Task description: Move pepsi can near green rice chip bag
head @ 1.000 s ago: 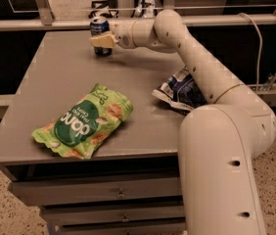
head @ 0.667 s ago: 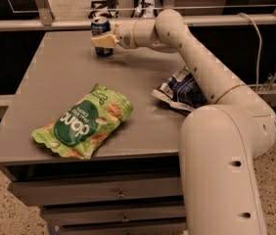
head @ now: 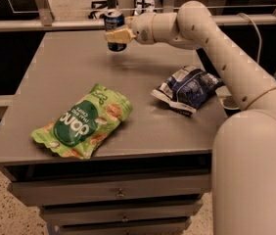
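Observation:
The pepsi can [head: 112,19], dark blue with a silver top, is held upright just above the far edge of the grey table [head: 69,67]. My gripper [head: 117,35] reaches in from the right and is shut on the can, with a tan finger [head: 120,35] lying across the can's front. The green rice chip bag [head: 81,121] lies flat near the table's front left, well in front of the can and apart from it.
A dark blue and white snack bag [head: 187,88] lies at the table's right side, under my arm [head: 211,31]. Drawers [head: 121,192] sit below the tabletop. A railing [head: 40,23] and dark shelving run behind the table.
The gripper and the can have shifted a little up and to the right along the far edge. Both bags lie where they were.

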Tool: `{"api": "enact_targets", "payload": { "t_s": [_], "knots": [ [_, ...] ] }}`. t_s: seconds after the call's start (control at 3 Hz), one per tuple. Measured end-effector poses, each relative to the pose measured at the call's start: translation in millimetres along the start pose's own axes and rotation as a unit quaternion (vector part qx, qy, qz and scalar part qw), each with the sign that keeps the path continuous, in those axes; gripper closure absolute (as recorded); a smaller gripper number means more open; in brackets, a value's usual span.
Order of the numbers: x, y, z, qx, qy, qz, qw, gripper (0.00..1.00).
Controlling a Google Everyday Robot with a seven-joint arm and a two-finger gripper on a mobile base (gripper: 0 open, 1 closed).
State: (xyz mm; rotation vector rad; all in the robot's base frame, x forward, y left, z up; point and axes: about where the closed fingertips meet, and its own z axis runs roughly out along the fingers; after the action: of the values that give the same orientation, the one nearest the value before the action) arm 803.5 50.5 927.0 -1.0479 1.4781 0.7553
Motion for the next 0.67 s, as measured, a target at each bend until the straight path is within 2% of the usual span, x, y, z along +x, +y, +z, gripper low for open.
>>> {"api": "enact_targets", "payload": {
  "t_s": [0.33, 0.67],
  "knots": [
    [0, 28, -53, -0.048, -0.052, -0.003, 0.9975, 1.00],
    [1, 58, -77, -0.110, -0.076, -0.011, 0.9909, 1.00]
  ]
}}
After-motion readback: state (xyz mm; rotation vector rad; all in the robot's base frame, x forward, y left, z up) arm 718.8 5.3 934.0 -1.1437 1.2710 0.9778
